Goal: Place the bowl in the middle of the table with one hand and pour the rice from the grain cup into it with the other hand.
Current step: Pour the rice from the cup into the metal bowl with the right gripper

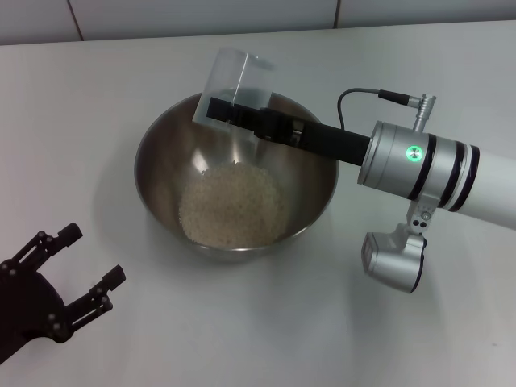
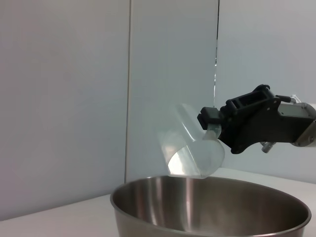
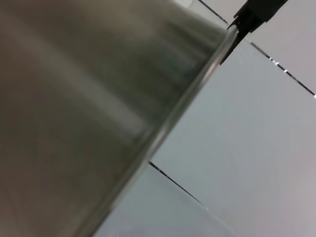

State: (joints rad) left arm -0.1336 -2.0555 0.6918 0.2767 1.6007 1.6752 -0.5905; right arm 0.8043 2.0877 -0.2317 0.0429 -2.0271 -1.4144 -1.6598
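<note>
One bowl (image 1: 161, 161), one rice (image 1: 231, 205) mound inside; right gripper (image 1: 230, 113) fingers grasp one tipped grain cup (image 1: 230, 76) at 12 o'clock; left gripper (image 1: 81, 270) fingers released at 8 o'clock.

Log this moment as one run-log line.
right gripper: holds cup tipped over bowl | rice: in bowl | left gripper: open, idle

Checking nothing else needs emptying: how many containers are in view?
2. A shiny stainless-steel bowl sits mid-table holding off-white rice; a clear plastic grain cup, tipped over the bowl's far rim, is held by the right gripper. None hidden that I can see.
</note>
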